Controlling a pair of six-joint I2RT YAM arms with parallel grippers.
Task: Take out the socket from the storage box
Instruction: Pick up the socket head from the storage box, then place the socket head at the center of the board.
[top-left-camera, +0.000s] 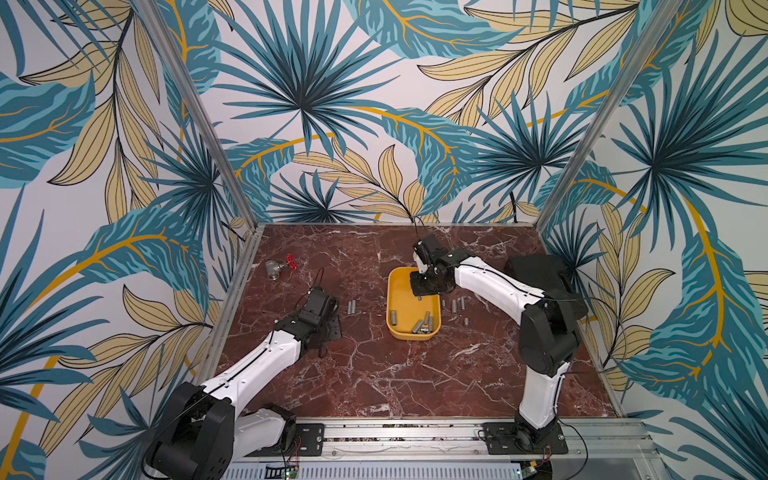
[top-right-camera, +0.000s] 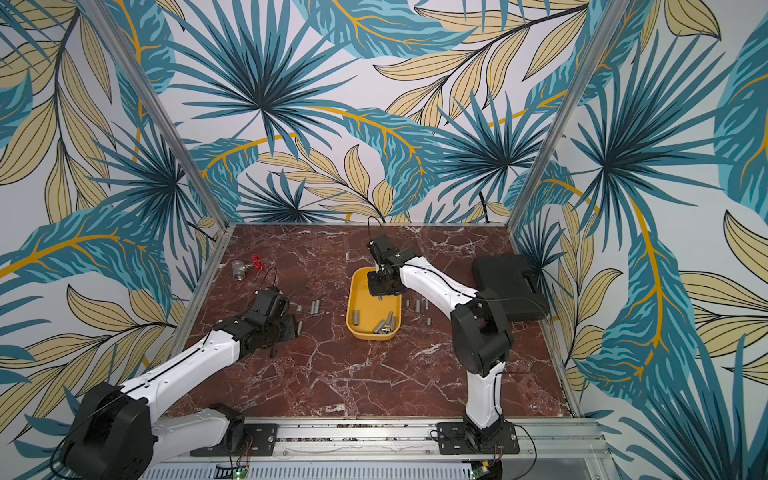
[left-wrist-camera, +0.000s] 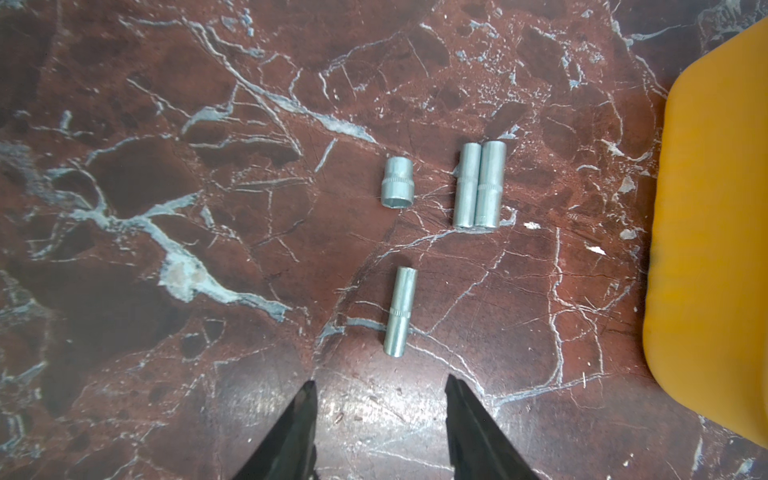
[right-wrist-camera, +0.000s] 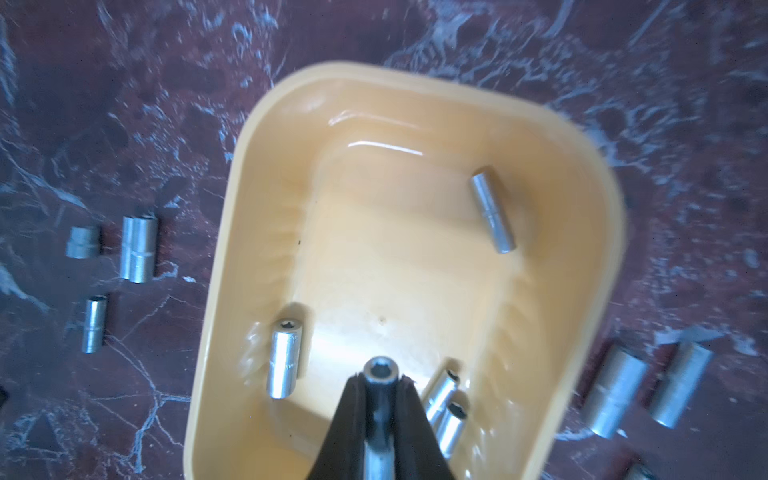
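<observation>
The yellow storage box (top-left-camera: 400, 291) (top-right-camera: 360, 300) sits mid-table; its outer wall (left-wrist-camera: 715, 249) shows in the left wrist view. My right gripper (top-left-camera: 419, 293) (right-wrist-camera: 380, 377) hangs over the box's far end, shut on a slim silver socket (right-wrist-camera: 380, 369) that points down between the jaws. Several more sockets lie in the box (right-wrist-camera: 232, 208): one by a side wall (right-wrist-camera: 286, 361), one near the opposite corner (right-wrist-camera: 492, 210), and a pair (right-wrist-camera: 444, 403) beside the jaws. My left gripper (left-wrist-camera: 380, 386) (top-left-camera: 334, 328) is open and empty, low over the table left of the box.
Loose sockets lie on the marble left of the box (left-wrist-camera: 480, 185) (top-left-camera: 352, 307) and right of it (top-left-camera: 455, 305) (right-wrist-camera: 615, 395). A black hard-shell case (top-left-camera: 536, 270) (top-right-camera: 507, 286) stands at the right edge. A metal valve with a red handle (top-left-camera: 277, 268) sits far left.
</observation>
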